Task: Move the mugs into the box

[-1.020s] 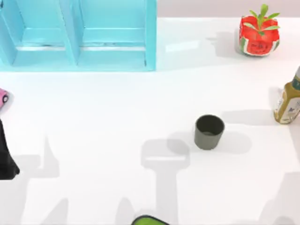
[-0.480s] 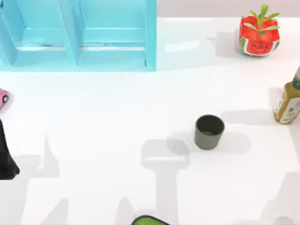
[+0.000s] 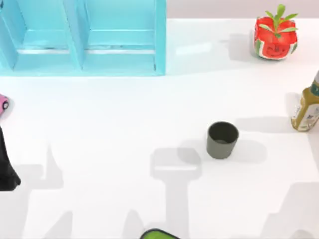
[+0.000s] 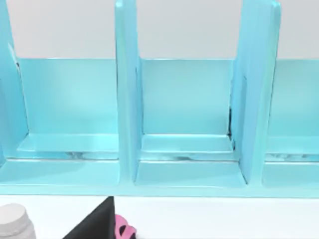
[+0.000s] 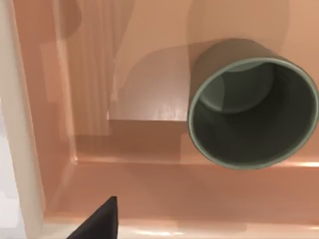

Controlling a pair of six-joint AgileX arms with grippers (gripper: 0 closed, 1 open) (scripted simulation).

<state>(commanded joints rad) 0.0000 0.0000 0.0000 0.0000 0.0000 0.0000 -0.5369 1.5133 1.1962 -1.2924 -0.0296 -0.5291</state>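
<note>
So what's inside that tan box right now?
One mug stands upright on the box floor, near a wall. The mug looks empty. The other mug stands on the table. The floor under the boxed mug is hidden.

Under my right wrist, a matte olive-grey mug (image 5: 253,110) sits in a glossy salmon-orange box (image 5: 124,149). An identical dark olive-grey mug (image 3: 222,140) stands on the plain white table (image 3: 109,124). The open shelf unit (image 3: 84,37) is sky blue. The round pot (image 3: 274,37) wears red watermelon stripes with green leaves. The bottle (image 3: 306,107) is mustard yellow.
</note>
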